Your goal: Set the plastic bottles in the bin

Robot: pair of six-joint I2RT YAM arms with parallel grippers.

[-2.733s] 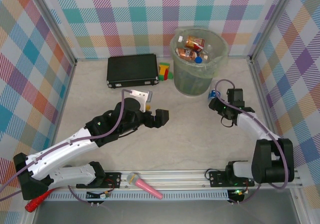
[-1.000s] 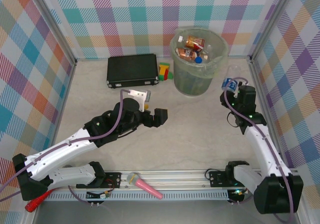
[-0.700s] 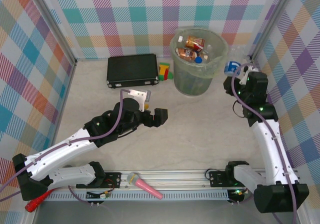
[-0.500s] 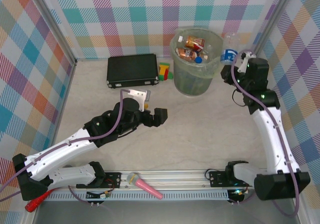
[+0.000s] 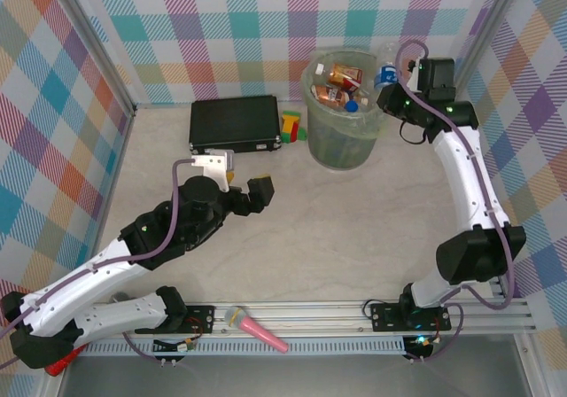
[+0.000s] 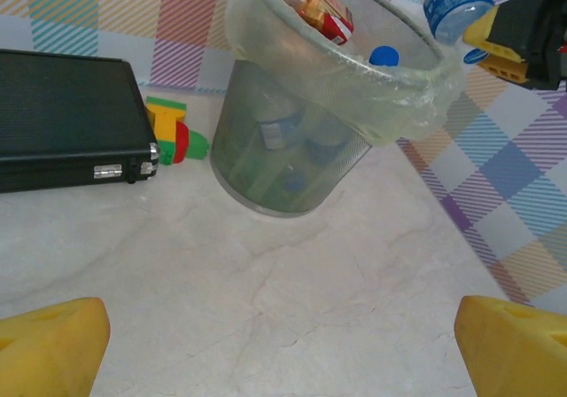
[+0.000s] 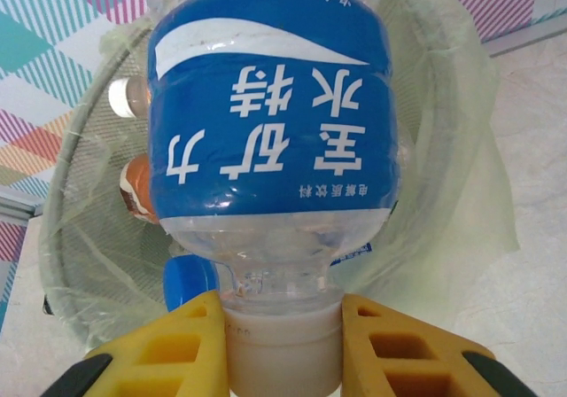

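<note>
Green bin (image 5: 341, 144), one; one bottle (image 7: 270, 122) over rim.

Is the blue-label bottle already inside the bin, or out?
Out: the right pincer grips the bottle by its neck, above the rim of the bin.

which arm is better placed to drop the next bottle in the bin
Right. The right claw is shut on a blue-labelled bottle raised at the rim of the bin, so it likely only needs to shift over and release. The left claw is open, empty, over the table short of the bin.
</note>
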